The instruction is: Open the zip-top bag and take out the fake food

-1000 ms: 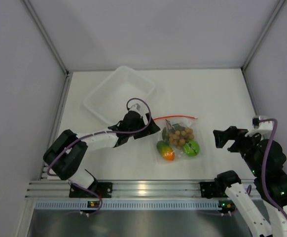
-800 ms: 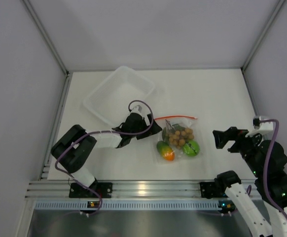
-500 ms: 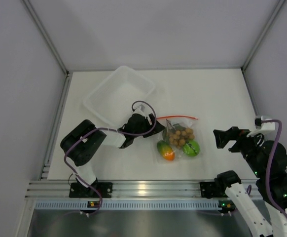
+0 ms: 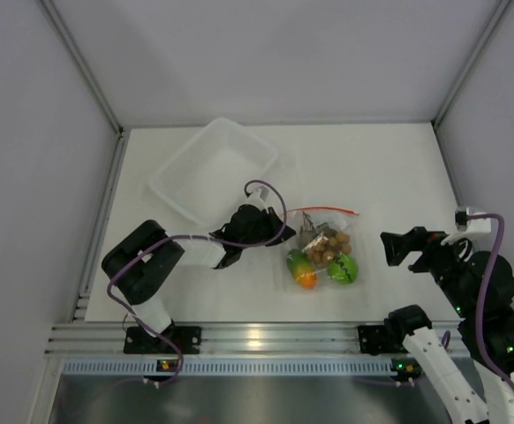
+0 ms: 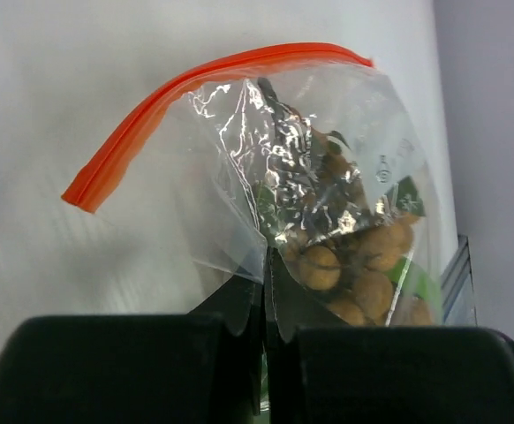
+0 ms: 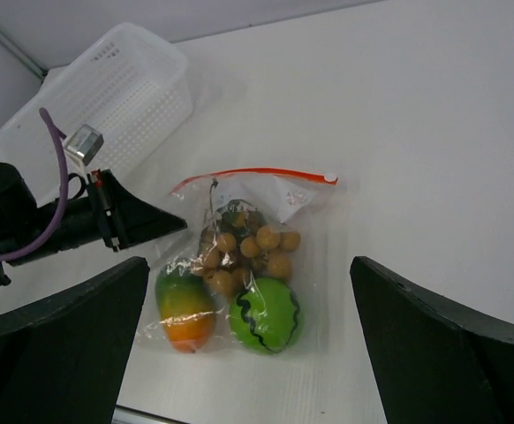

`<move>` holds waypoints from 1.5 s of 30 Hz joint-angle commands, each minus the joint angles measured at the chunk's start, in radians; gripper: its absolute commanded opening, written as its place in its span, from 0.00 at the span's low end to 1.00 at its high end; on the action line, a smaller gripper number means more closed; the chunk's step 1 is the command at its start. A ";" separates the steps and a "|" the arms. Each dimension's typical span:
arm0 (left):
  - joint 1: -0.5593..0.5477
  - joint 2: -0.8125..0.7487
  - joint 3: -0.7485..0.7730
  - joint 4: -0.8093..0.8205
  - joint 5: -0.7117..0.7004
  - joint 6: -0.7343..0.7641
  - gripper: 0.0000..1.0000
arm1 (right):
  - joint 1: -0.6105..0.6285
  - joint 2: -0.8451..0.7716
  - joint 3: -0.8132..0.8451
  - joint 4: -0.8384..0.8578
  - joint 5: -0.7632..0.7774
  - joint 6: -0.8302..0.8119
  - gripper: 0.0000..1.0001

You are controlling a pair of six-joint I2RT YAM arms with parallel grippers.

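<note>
- From the overhead view, the bag (image 4: pixel 323 243) lies flat on the table (image 4: pixel 398 168), a little toward 5 o'clock from the middle. Its red zip strip (image 4: pixel 328 210) runs along the 12 o'clock edge.
- All three toy foods are inside. The brown ball cluster (image 4: pixel 328 246) sits mid-bag, the mango (image 4: pixel 302 269) at 7 o'clock and the green ball (image 4: pixel 343 268) at 5 o'clock. Nothing has been taken out yet.
- My left gripper (image 5: pixel 264 300) comes in low from the bag's 9 o'clock side. Its jaws are pressed together with a fold of the clear film pinched between them, below the strip and beside the cluster.
- I read that pinch as an anchor. It holds one side of the bag so the other arm has something to pull against at the mouth.
- In the left wrist view the strip shows as one unbroken band, lifted slightly off the table at its 9 o'clock end. I judge the zip sealed.
- My right gripper (image 4: pixel 389 249) waits at the bag's 3 o'clock, well apart from it, jaws spread wide and holding nothing. Its camera looks straight at the bag, which suits a reach for the strip.
- The plastic tray (image 4: pixel 186 150) sits at 10 o'clock from the bag, just behind the left arm. I take it as a likely place for the food.
- The risk I see is that the film is thin and slick, so a hard pull could slip it out of the pinch or drag the whole bag.
</note>
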 commanded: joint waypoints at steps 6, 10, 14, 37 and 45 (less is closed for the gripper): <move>-0.023 -0.230 0.026 0.061 0.191 0.226 0.00 | -0.011 0.018 -0.028 0.094 -0.011 0.014 1.00; -0.023 -0.306 0.033 0.060 0.388 0.318 0.00 | -0.011 0.014 -0.043 0.105 -0.019 0.017 1.00; -0.023 -0.365 0.040 0.060 0.558 0.378 0.00 | -0.010 -0.003 -0.070 0.126 -0.086 0.012 0.99; -0.022 -0.871 0.017 -0.074 0.483 0.412 0.00 | -0.010 -0.213 -0.203 0.387 -0.476 -0.049 0.97; -0.022 -0.957 0.023 -0.074 0.432 0.360 0.00 | -0.010 -0.246 -0.229 0.413 -0.484 -0.040 0.95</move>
